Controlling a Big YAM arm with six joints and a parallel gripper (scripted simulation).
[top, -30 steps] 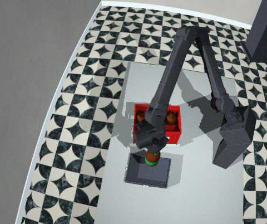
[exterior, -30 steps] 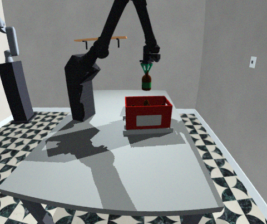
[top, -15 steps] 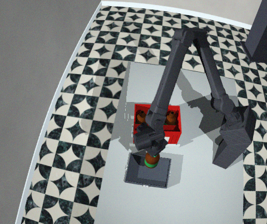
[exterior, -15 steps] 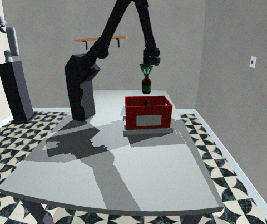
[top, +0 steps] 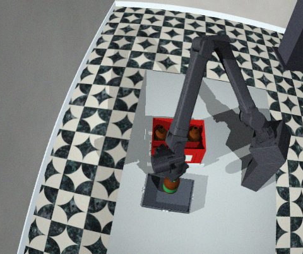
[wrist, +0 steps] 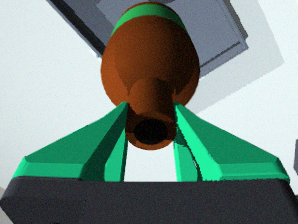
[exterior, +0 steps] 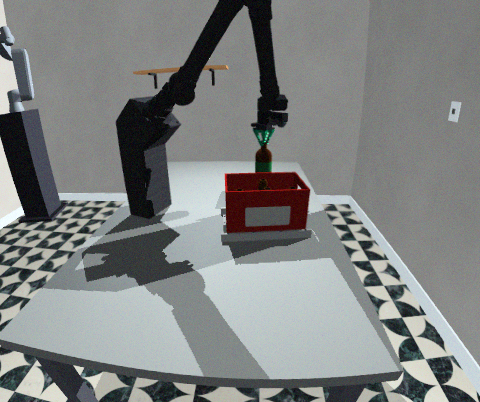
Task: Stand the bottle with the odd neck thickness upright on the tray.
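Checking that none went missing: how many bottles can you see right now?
3: one in the gripper's grasp over the tray, two in the crate, at opposite sides of its far row. The arm may hide more.

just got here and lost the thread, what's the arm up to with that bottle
The robot arm's gripper is shut on the neck of a brown bottle with a green band. The bottle is upright over the dark tray, beside the red crate. Other bottles are in the crate, partly hidden by the arm. The held bottle doesn't touch the tray yet.
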